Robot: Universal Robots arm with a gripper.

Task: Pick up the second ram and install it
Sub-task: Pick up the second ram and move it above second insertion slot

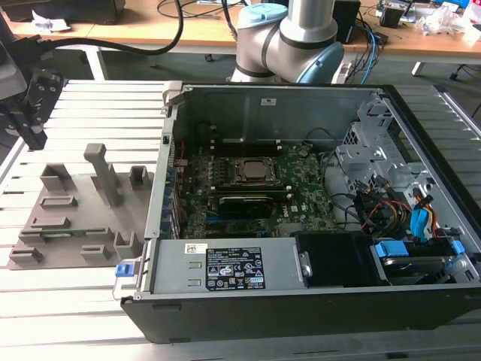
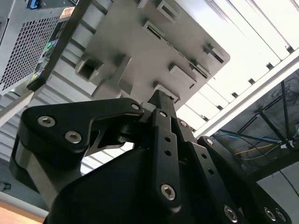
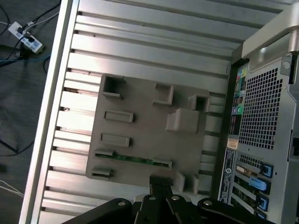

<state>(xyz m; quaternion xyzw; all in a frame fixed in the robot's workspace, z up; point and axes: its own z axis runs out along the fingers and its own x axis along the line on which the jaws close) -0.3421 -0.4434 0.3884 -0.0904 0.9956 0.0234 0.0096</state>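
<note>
- One second ram [image 3: 133, 159] is seen seated in one grey fixture [image 3: 140, 126], at 9 o'clock of the case [image 1: 301, 316] in the exterior view.
- One pincer [image 1: 37, 140] is seen at the fixture's 11 o'clock, closed narrow, nothing held.

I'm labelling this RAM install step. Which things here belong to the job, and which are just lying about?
Job in hand:
- second ram, lying in the grey fixture plate
- gripper, shut and empty, nearest the plate
- motherboard inside the open computer case

Lying about:
- power strip on the floor
- desk behind the arm
</note>
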